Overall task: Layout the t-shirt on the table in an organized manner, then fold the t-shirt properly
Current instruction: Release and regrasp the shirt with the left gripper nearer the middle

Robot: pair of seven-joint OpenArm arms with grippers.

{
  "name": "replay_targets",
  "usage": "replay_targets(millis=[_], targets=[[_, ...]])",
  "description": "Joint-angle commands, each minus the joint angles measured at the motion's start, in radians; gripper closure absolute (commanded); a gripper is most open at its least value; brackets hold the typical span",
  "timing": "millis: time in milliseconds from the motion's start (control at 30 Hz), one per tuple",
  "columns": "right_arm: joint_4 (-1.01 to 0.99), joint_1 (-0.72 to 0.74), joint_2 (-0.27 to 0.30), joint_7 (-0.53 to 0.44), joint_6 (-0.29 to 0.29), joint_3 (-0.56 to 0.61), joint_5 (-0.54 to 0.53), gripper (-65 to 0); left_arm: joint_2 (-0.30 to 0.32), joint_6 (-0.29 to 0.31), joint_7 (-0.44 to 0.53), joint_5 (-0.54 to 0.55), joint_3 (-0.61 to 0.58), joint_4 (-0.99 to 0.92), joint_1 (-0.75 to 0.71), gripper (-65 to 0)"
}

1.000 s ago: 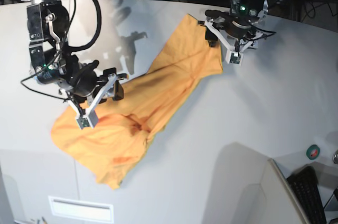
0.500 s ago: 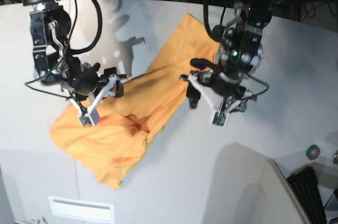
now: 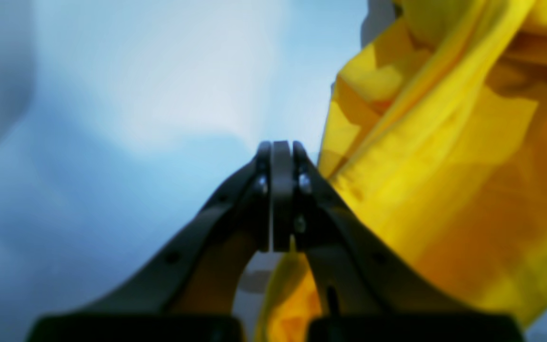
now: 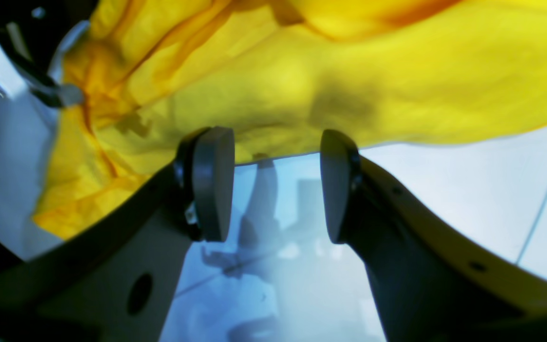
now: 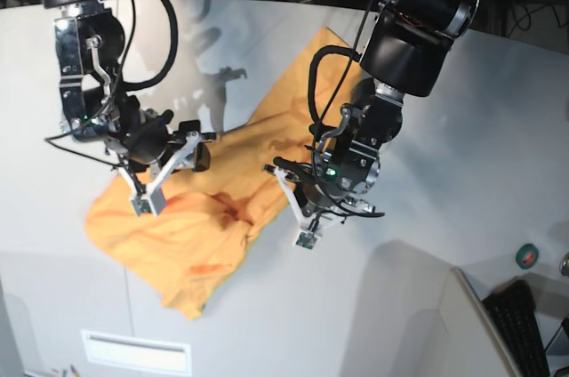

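**A:** Why's the left gripper (image 5: 307,230) pinched tight at the t-shirt (image 5: 222,190) edge mid-table (image 5: 444,172)?

**B:** Probably grabbing the hem, can't tell if it caught. Right gripper (image 5: 156,183) hovers half-open, empty, near the bunched end.

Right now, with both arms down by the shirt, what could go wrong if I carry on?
1. The left tool is shut on nothing, with the t-shirt beside it; lifting now would probably come up empty.
2. The right tool is open over the cloth edge above the table; closing here may take only a thin fold, which could slip.
3. The shirt is bunched and twisted near the middle, so pulling one end could tighten the creases.
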State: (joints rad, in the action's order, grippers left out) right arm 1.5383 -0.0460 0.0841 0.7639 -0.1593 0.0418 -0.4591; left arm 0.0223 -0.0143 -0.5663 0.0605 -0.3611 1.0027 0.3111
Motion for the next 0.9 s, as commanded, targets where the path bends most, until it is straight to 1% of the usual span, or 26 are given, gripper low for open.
replay_targets(millis=[0, 67, 167, 267, 367, 433, 567, 633, 700, 767, 800, 867], targets=[[0.015, 0.008, 0.015, -0.017, 0.011, -0.021, -0.004, -27.8, -0.002, -0.003, 0.018, 0.002, 0.003, 0.017, 0.012, 0.0], [0.015, 0.002, 0.018, -0.044, 0.013, -0.059, -0.004, -27.8, 0.014, -0.003, 0.019, 0.002, 0.05, 0.017, -0.02, 0.0], [-0.011, -0.004, 0.018, -0.082, 0.013, -0.112, -0.004, -28.1, 0.021, -0.003, 0.021, 0.002, 0.179, 0.038, -0.086, 0.0], [-0.049, 0.004, 0.021, -0.091, 0.013, -0.125, -0.004, -28.4, 0.023, -0.003, 0.021, -0.001, 0.331, 0.144, -0.195, 0.0], [-0.052, 0.013, 0.019, -0.09, 0.013, -0.122, -0.004, -28.4, 0.04, -0.003, 0.021, 0.003, 0.399, 0.255, -0.297, 0.0], [-0.051, 0.025, 0.012, -0.093, 0.013, -0.121, -0.004, -28.4, 0.055, -0.002, 0.021, 0.009, 0.4, 0.321, -0.35, 0.0], [-0.084, 0.087, 0.012, -0.094, 0.017, -0.15, -0.004, -28.5, 0.058, 0.001, 0.021, 0.009, 0.409, 0.496, -0.436, 0.0], [-0.146, 0.128, 0.012, -0.094, 0.019, -0.236, -0.004, -28.8, 0.058, 0.001, 0.021, 0.011, 0.4, 0.586, -0.475, 0.0], [-0.227, 0.176, 0.012, -0.094, 0.019, -0.314, -0.004, -31.8, 0.052, 0.003, 0.021, 0.011, 0.393, 0.655, -0.499, 0.0], [-0.312, 0.217, 0.019, -0.094, 0.019, -0.365, -0.004, -35.4, 0.055, 0.003, 0.021, 0.011, 0.336, 0.681, -0.498, 0.0], [-0.336, 0.232, 0.021, -0.094, 0.019, -0.372, -0.004, -35.9, 0.057, 0.003, 0.021, 0.008, 0.305, 0.68, -0.49, 0.0], [-0.358, 0.246, 0.049, -0.094, 0.017, -0.366, -0.004, -35.6, 0.057, 0.003, 0.021, -0.001, 0.228, 0.64, -0.447, 0.0]])
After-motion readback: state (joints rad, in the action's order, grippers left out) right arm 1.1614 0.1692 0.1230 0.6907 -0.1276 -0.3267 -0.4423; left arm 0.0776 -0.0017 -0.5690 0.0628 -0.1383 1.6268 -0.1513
